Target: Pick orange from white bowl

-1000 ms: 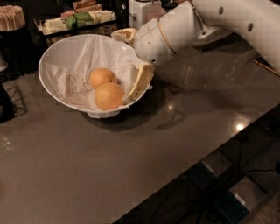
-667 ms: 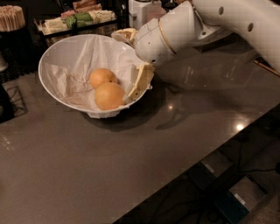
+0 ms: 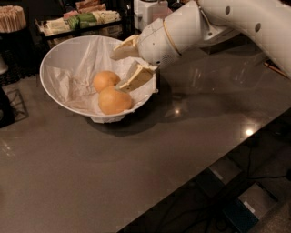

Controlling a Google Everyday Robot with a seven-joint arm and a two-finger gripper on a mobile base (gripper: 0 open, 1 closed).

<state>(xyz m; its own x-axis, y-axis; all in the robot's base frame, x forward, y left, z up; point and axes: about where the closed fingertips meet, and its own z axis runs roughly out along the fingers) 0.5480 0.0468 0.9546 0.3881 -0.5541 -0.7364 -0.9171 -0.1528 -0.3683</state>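
The white bowl (image 3: 59,59), lined with crumpled white paper, stands on the dark table at the back left. Two oranges lie in it, touching each other. The orange (image 3: 115,100) is the larger one, nearer the front rim. The smaller one (image 3: 105,80) lies just behind it. My gripper (image 3: 117,71) is open above the bowl's right side. One finger is up near the back right rim. The other finger (image 3: 135,78) reaches down next to the two oranges on their right. It holds nothing.
A tray of packets (image 3: 82,20) and a cup of wooden sticks (image 3: 11,18) stand behind the bowl. A white appliance (image 3: 145,11) stands behind my arm. A dark rack (image 3: 11,104) is at the left. The table's edge (image 3: 213,157) runs diagonally at the front right.
My gripper has partly closed over the inside of the bowl, closer to the oranges. The oranges and bowl have not moved.
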